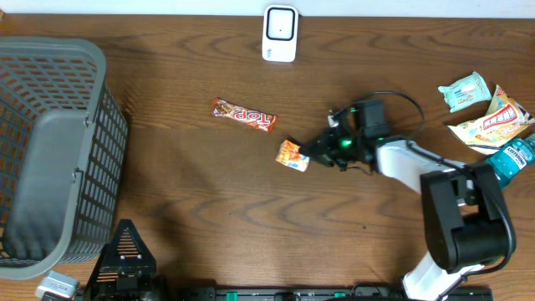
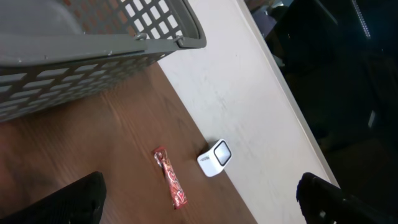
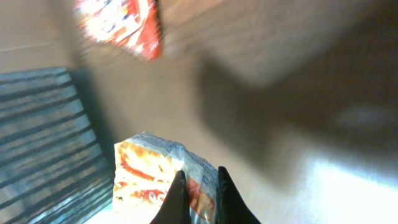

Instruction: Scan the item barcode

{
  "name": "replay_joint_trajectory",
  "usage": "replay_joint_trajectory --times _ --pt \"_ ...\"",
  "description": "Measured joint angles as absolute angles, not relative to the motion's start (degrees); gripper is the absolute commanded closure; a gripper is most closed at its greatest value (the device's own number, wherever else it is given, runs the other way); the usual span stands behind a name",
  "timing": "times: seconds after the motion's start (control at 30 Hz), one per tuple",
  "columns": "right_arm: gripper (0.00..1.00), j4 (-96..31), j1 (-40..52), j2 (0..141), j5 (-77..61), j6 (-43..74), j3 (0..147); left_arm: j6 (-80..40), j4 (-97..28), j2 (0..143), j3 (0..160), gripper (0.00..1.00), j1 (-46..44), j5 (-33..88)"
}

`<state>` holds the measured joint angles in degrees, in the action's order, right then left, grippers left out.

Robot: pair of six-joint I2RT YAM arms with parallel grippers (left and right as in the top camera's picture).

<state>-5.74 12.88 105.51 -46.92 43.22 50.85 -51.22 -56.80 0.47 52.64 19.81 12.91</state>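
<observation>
Pinching an edge of the small orange snack packet point(image 1: 292, 155) at the middle of the table point(image 1: 209, 192), the right gripper point(image 1: 309, 154) is clamped on film likely light, floppy and slippery, so a seam hold suits.

On the desk point(image 1: 209, 217), the basket point(image 1: 50, 159) fills the left edge of the overhead frame. The scanner point(image 1: 280, 33) sits at top centre. Below and left of it lies the candy bar point(image 1: 243, 116). Lower right of the bar, near mid-frame, is the small packet point(image 1: 293, 155), with the right tool point(image 1: 311, 152) at its right end. A wrapped pack point(image 1: 462, 91), a pouch point(image 1: 491, 124) and a bottle point(image 1: 512, 156) cluster at the right edge.
</observation>
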Motion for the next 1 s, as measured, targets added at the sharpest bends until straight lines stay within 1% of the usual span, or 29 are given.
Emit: replay_joint_trajectory --times 0.1,0.23,0.47,0.6,1.0 --pt "0.99 -9.74 9.80 105.49 -55.72 43.62 50.83 -51.22 -56.80 0.47 52.64 0.02 19.81 12.93" --pt "0.99 -14.44 9.34 105.51 -64.10 44.73 50.83 -51.22 -56.80 0.47 52.64 0.02 19.81 12.93" --pt "0.99 -26.26 10.39 105.51 -70.30 46.19 50.78 -51.20 -56.80 0.47 52.64 0.02 19.81 12.91" --pt "0.99 -26.81 11.42 105.51 -70.78 46.22 50.78 -51.22 -56.80 0.47 52.64 0.02 19.81 12.91" --pt "0.99 -20.16 13.56 105.51 -68.27 47.46 50.74 -51.22 -56.82 0.47 52.64 0.02 19.81 12.91"
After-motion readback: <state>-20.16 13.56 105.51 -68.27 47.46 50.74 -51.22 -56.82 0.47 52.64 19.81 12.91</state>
